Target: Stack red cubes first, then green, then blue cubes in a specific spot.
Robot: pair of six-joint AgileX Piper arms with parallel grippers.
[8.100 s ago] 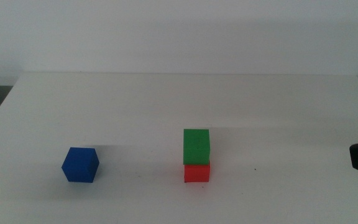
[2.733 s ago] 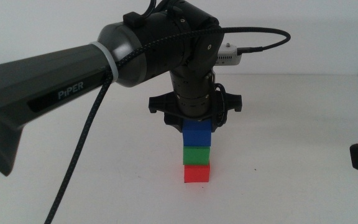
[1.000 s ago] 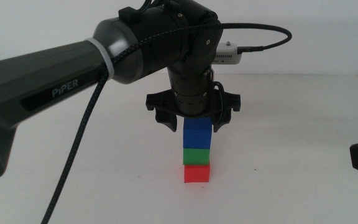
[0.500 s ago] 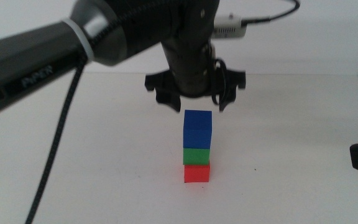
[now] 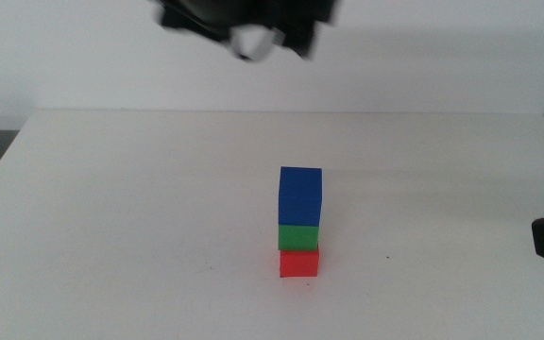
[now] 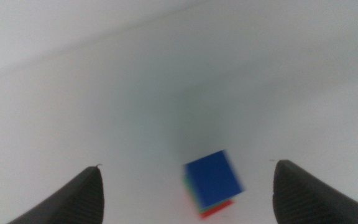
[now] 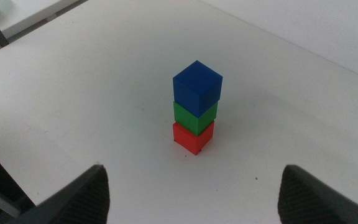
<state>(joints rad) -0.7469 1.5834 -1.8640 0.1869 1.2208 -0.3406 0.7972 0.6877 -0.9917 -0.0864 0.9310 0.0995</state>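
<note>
From my console the stack stands just right of centre in the middle view: the red cube [image 5: 299, 263] on the table [image 5: 111, 189], the green cube [image 5: 299, 236] on it, the blue cube [image 5: 300, 196] on top. The corner marks are hidden underneath, so I cannot check the spot.

The left gripper [image 6: 185, 190] hangs high above the blue cube (a dark blur at the frame's upper edge), jaws spread wide and empty. The right gripper [image 7: 194, 193] waits at the right edge, jaws likewise wide apart, holding nothing.

My worry is toppling: three small matte, sharp-edged cubes make a narrow column, and any table knock or arm swing could tip it.
</note>
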